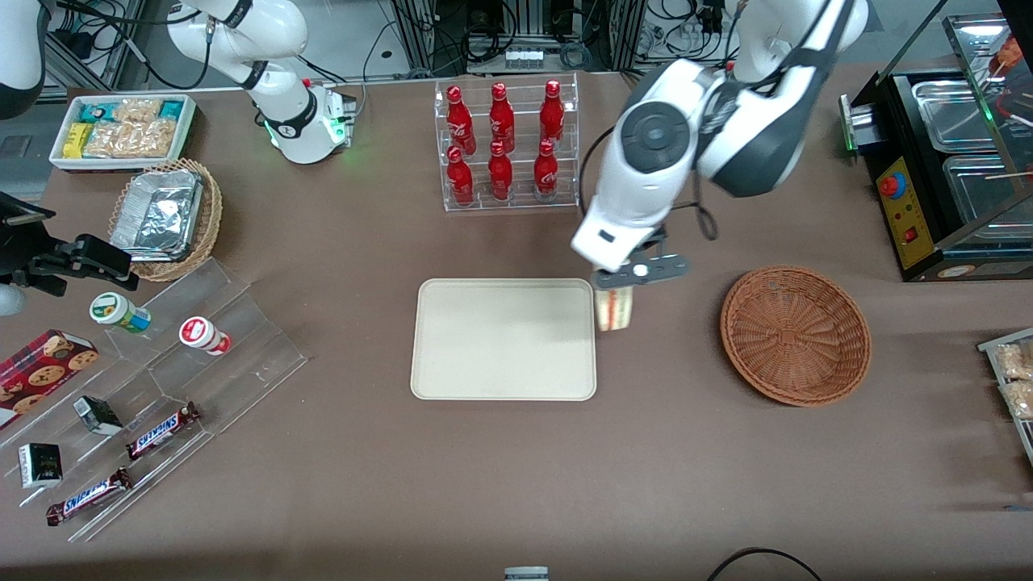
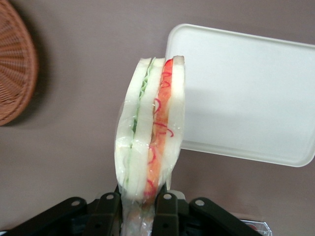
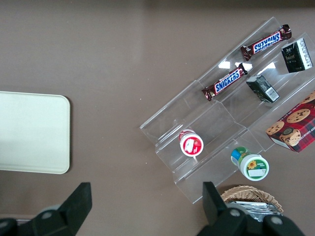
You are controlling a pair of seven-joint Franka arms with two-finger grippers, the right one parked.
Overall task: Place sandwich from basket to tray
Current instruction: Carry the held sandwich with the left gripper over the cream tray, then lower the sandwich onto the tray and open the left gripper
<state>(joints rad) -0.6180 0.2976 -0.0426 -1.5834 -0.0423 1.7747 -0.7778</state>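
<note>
Your tool (image 1: 623, 284) is clamped on the sandwich (image 2: 150, 132), which hangs above the desk (image 1: 516, 468) at the tray's (image 1: 452, 355) edge on the basket (image 1: 795, 335) side. Its long axis runs straight out from the fingers (image 2: 166, 209), narrow end away from them. White bread, green and red-orange filling, clear wrap.

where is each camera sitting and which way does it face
Front view: high above the table, looking down at the tray, basket and the left arm's tool, shut on the sandwich.
Left wrist view: on the working arm, facing down past the sandwich.
Right wrist view: on the parked arm, facing down at the snack stand.
All three views share the tray.
</note>
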